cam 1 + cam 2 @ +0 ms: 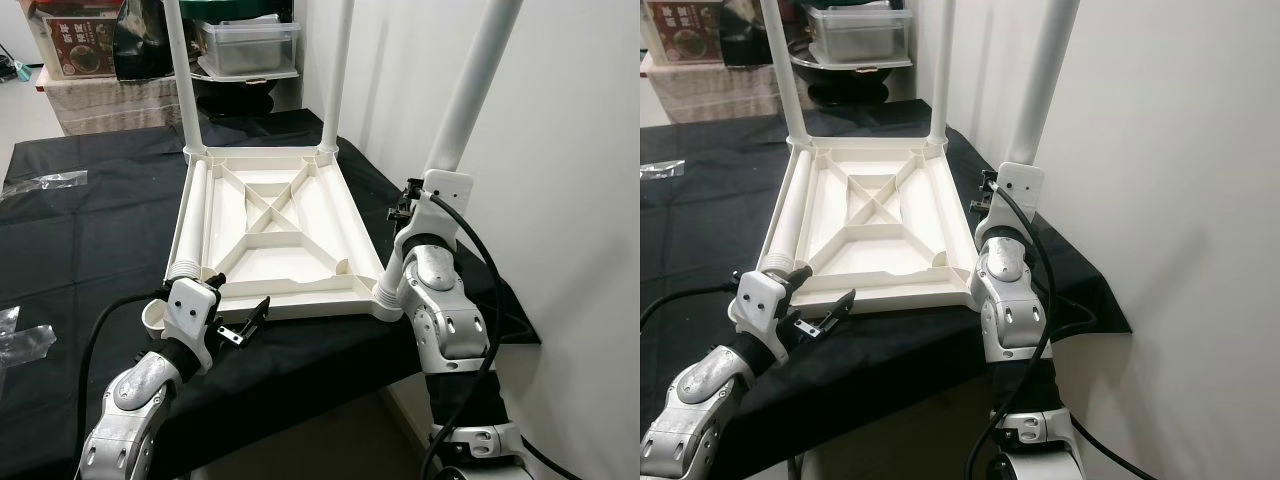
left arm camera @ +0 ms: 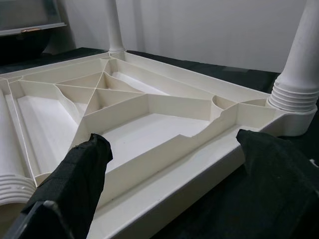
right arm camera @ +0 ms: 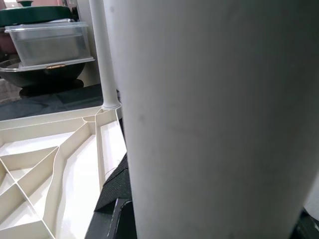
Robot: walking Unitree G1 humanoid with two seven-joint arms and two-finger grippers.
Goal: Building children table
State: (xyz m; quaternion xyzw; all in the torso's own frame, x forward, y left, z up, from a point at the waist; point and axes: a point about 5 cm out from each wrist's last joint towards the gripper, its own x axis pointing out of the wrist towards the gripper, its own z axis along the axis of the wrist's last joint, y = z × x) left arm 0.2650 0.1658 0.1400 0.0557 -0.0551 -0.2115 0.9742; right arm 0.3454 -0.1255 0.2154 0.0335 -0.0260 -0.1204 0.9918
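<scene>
Children's table top (image 1: pixel 270 235), lying upside down on the black-covered desk (image 1: pixel 90 240), with three legs standing and one still to fit.

The right gripper (image 1: pixel 408 208) is pinched round the near-right leg (image 1: pixel 470 90), which stands in its socket at the top's near-right corner, close to the desk's right edge; two far legs (image 1: pixel 185 70) stand at the far corners. The fourth leg (image 1: pixel 190 215) lies loose inside the top along its left side. The left gripper (image 1: pixel 245 322), fingers (image 2: pixel 75 179) spread and empty, hovers just off the near-left corner by the vacant socket (image 1: pixel 155 317). I judge the near-right leg is being seated; next, the left gripper should lift the loose leg and stand it in that socket.
</scene>
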